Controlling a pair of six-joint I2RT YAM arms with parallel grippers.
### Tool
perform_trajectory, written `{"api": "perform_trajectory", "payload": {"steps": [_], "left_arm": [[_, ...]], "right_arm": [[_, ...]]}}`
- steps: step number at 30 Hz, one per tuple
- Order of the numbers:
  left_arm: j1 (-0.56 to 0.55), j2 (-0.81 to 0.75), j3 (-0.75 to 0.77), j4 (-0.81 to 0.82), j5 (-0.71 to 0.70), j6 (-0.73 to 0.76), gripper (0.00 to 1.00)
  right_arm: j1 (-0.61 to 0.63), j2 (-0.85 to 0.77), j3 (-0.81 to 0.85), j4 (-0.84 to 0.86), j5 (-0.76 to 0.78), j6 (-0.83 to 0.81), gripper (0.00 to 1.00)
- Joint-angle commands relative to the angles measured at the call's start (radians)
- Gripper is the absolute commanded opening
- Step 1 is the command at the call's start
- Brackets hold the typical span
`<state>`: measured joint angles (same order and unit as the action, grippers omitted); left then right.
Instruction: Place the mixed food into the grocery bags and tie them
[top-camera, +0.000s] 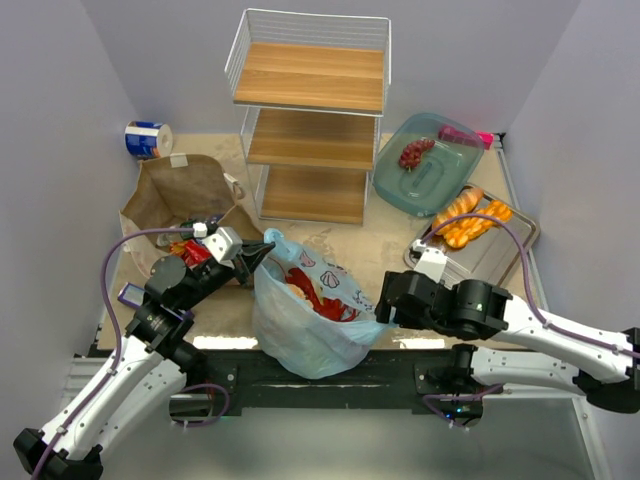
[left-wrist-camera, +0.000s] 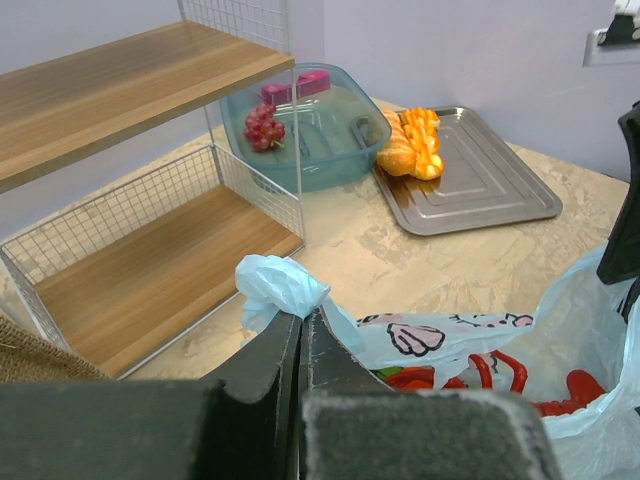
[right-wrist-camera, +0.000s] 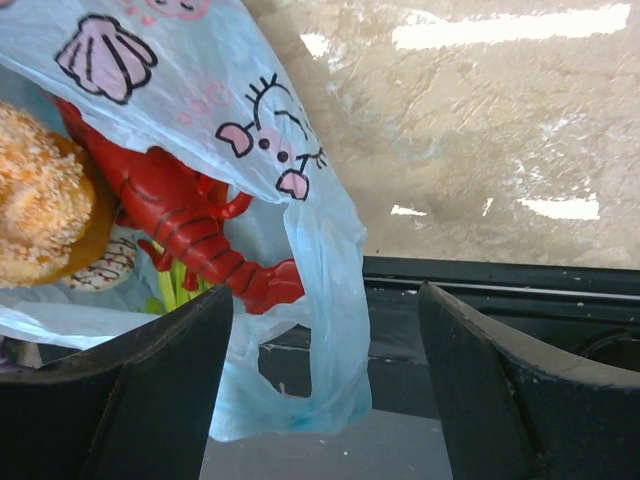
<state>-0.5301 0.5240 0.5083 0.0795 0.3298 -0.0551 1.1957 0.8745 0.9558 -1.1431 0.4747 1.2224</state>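
Jaws of left gripper (left-wrist-camera: 300, 325) clamped on one handle (left-wrist-camera: 282, 283) of blue bag (top-camera: 300, 335), those of right gripper (right-wrist-camera: 325, 300) apart either side of the other handle (right-wrist-camera: 325, 340); bag on table (top-camera: 385, 250) between arms, lobster (right-wrist-camera: 180, 225) and bread (right-wrist-camera: 35, 200) inside; step judged tying, next move needing right jaws shut on that loop, then crossing.

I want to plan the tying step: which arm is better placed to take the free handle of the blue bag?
Right: the right jaws, open, sit by the free handle; the left jaws are shut on the other handle.
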Motion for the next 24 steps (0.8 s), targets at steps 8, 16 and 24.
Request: {"api": "perform_trajectory", "payload": {"steps": [8, 16, 24], "left_arm": [[0.007, 0.007, 0.036, 0.104, -0.009, -0.043, 0.0], [0.005, -0.044, -0.016, 0.204, -0.003, -0.178, 0.0], [0.007, -0.073, -0.056, 0.045, 0.074, -0.206, 0.04]], "right_arm": [[-0.002, 0.113, 0.405, 0.114, 0.27, -0.349, 0.0], [-0.004, 0.204, 0.588, 0.419, 0.374, -0.778, 0.0], [-0.137, 0.196, 0.331, 0.401, 0.289, -0.693, 0.0]]}}
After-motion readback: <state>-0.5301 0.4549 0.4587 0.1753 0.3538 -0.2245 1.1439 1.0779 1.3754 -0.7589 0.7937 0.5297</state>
